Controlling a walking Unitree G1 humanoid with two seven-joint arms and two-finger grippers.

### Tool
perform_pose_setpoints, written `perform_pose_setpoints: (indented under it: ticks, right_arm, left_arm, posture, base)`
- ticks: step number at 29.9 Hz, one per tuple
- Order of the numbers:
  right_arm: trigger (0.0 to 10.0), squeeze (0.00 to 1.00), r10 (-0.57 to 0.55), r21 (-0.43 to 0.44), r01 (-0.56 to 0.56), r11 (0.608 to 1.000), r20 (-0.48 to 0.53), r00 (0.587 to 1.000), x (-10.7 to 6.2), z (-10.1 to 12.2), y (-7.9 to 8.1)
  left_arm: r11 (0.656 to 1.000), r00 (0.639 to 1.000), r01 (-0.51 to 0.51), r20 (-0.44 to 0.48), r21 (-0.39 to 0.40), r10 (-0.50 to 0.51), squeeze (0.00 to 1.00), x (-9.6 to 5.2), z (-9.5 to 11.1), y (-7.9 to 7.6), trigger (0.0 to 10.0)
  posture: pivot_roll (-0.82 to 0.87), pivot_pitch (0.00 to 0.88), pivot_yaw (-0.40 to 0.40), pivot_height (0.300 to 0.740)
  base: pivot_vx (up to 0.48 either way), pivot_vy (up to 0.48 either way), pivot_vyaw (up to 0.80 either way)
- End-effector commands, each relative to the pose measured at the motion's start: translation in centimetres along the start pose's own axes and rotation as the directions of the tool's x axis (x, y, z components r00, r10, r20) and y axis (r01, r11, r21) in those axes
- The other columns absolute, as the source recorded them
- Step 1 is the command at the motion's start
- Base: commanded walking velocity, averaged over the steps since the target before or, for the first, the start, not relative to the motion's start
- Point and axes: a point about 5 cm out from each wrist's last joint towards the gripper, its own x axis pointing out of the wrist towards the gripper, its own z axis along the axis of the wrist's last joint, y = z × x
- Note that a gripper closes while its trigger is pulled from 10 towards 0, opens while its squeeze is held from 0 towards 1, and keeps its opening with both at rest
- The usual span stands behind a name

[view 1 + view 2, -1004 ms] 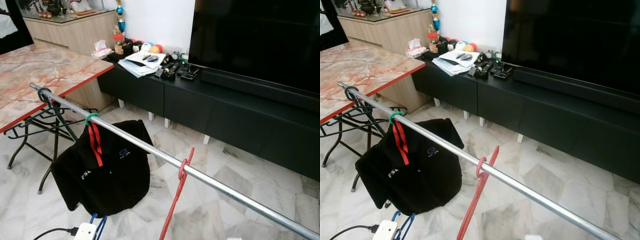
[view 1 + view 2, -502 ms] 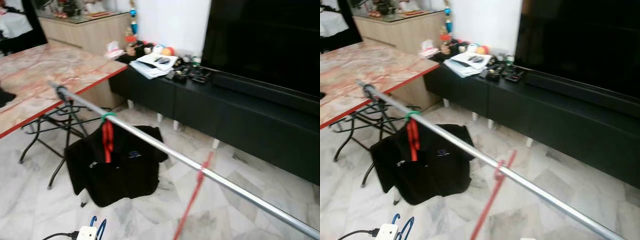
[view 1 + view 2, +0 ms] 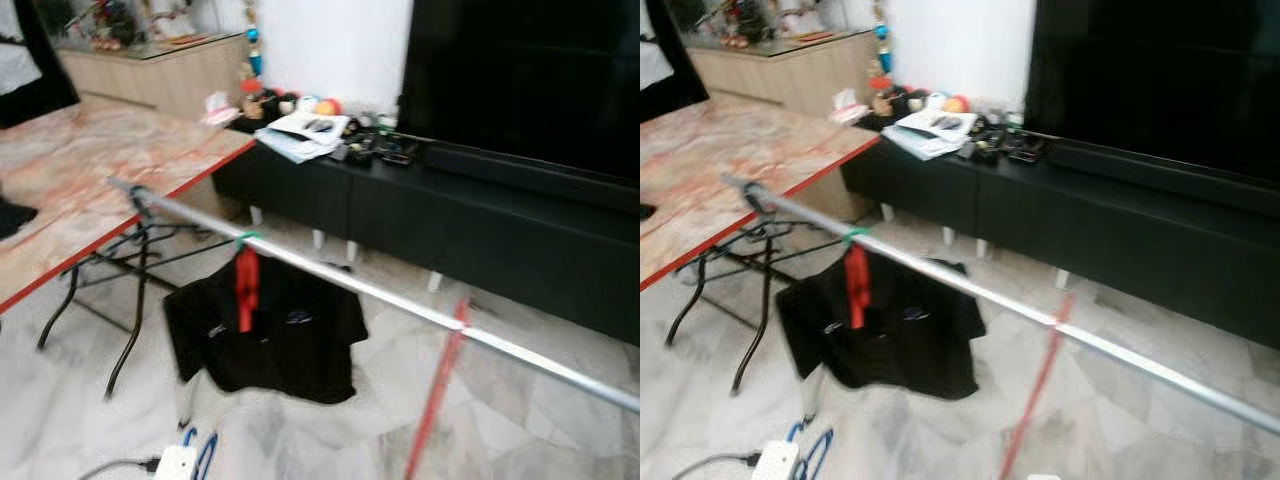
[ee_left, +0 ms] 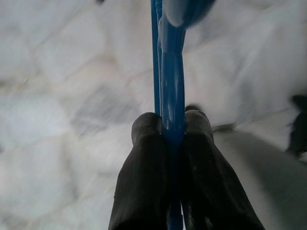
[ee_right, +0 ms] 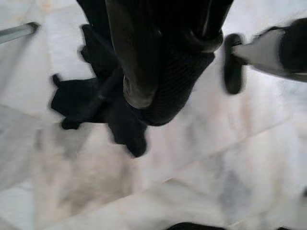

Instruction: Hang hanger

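A silver rail (image 3: pixel 350 288) crosses the room from the table's edge down to the right. On it hang a green hook with a red strap and a black garment (image 3: pixel 285 335), and further right a bare red hanger (image 3: pixel 440 385). My left gripper (image 4: pixel 171 122) is shut on a blue hanger (image 4: pixel 171 72), whose bar runs between the two fingers over the floor. A blue loop (image 3: pixel 200 455) peeks in at the bottom of the left eye view, beside a white block with a black cable (image 3: pixel 172 463). My right gripper (image 5: pixel 148 103) hangs over the floor with its fingers closed on black cloth.
A marble-topped table (image 3: pixel 90 190) with a red edge and black folding legs stands at the left. A long black TV console (image 3: pixel 470 215) with papers and small items runs behind the rail, under a large dark screen. The floor is pale marble tile (image 3: pixel 90 420).
The whole picture has slid to the right and grown blurrier, so the camera has moved. The rail, the garment and the red hanger keep their places relative to each other.
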Motion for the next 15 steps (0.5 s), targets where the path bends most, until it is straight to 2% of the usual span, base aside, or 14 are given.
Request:
perform_pose_setpoints:
  ticks: [1,12,15]
  right_arm:
    - [10.0,0.00,-0.014,0.000,0.014,1.000,-0.001,1.000,0.01,0.08,-0.54]
    - [10.0,0.00,-0.021,0.006,0.021,1.000,-0.003,1.000,0.11,0.55,-1.29]
    - [10.0,0.00,-0.021,0.004,0.021,1.000,-0.005,1.000,0.11,0.55,-1.42]
  left_arm:
    - [1.000,1.000,0.009,-0.001,0.018,-0.009,0.00,0.05,0.19,-0.32,10.0]
    - [1.000,1.000,0.017,0.000,0.016,-0.017,0.00,0.04,0.12,-0.32,10.0]
    - [1.000,1.000,0.017,0.000,0.015,-0.017,0.00,0.03,0.10,-0.30,10.0]
  posture:
    - [0.00,0.019,0.036,0.740]
    - [0.00,0.019,0.036,0.740]
    - [0.00,0.019,0.036,0.740]
  base:
    - [0.000,0.386,0.00]
    - [0.000,0.384,0.00]
    - [0.000,0.345,-0.53]
